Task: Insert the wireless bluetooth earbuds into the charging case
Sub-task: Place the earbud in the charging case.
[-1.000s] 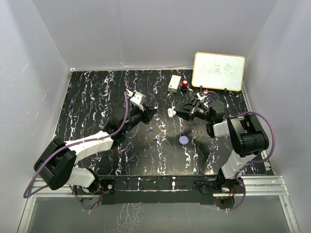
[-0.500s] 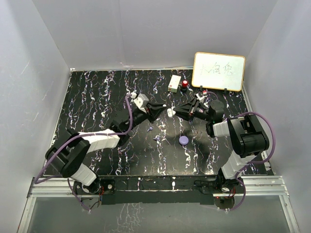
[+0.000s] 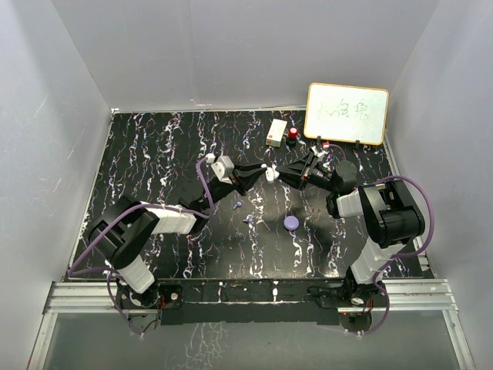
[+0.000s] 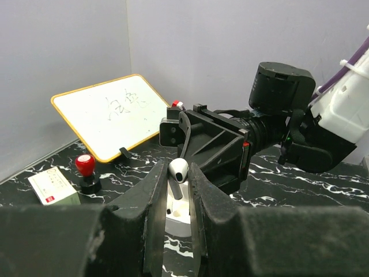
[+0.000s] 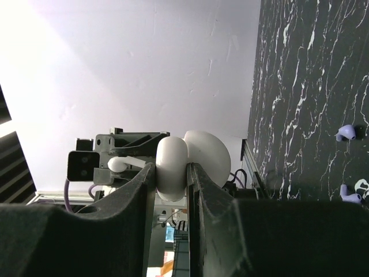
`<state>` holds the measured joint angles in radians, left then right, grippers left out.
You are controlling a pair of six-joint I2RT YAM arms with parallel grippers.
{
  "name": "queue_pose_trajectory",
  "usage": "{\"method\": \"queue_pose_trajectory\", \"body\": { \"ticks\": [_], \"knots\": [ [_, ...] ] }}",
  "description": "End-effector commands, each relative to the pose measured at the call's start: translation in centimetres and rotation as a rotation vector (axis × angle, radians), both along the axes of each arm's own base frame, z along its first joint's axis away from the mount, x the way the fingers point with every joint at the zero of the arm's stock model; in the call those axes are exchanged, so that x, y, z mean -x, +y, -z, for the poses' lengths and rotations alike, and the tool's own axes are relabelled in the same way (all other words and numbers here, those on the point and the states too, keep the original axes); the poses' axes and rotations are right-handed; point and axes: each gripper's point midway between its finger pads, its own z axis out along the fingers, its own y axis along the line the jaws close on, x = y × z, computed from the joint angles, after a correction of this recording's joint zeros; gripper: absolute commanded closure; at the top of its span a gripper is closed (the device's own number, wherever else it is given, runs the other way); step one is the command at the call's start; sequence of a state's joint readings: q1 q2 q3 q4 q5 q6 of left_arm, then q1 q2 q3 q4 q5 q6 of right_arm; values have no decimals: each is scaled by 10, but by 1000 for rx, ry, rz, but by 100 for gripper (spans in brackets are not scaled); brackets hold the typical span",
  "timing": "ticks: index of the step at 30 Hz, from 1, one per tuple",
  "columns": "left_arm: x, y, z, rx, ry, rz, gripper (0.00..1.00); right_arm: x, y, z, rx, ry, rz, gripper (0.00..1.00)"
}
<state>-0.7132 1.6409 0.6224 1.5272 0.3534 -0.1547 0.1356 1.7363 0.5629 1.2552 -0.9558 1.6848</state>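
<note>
My left gripper [image 3: 263, 170] [image 4: 176, 173] is shut on a white stemmed earbud [image 4: 179, 169], stem pointing down over the open white charging case [image 4: 177, 214]. My right gripper [image 3: 282, 174] [image 5: 171, 168] is shut on that case [image 5: 172, 167], its lid [image 5: 209, 154] swung open, and holds it above the table. The two grippers meet tip to tip at mid-table. The earbud also shows in the right wrist view [image 5: 118, 164], just beside the case. Two tiny lilac-purple pieces [image 3: 239, 204] [image 3: 248, 220] lie on the table below; they also show in the right wrist view [image 5: 346, 132] [image 5: 349, 193].
A round lilac puck [image 3: 290, 223] lies near the front centre. A whiteboard [image 3: 346, 113] stands at the back right, with a white box [image 3: 276, 132] and a red-topped stamp [image 3: 293, 135] beside it. White walls enclose the black marbled table [image 3: 154, 162].
My left gripper has swung right with the white earbud until it meets the case in my right gripper. The right gripper has shifted only slightly.
</note>
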Motion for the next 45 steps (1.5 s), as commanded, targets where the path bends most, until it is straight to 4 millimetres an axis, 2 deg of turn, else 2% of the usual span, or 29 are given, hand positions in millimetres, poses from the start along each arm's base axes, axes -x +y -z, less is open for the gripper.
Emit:
{"method": "queue_pose_trajectory", "body": {
  "ticks": [1,16,22,24,35,45],
  "knots": [
    [7,-1,-20,26,-147,2,100,-1,0,-19,-37,-74,13,100],
    [0,-10,-8,8,-223,-16,100,-3,0,-27,-63,-68,18,100],
    [-1,-13,-15,31,-246,-20,100,-3,0,-27,-63,-67,17,100],
    [-1,-13,-18,36,-256,-25,100,-6,1,-17,-58,-39,19,100],
    [3,-5,-39,64,-293,-51,100,-7,0,-12,-58,-31,22,100],
    [1,-11,-38,80,-292,-42,100,-8,1,-16,-62,-41,19,100]
  ]
}}
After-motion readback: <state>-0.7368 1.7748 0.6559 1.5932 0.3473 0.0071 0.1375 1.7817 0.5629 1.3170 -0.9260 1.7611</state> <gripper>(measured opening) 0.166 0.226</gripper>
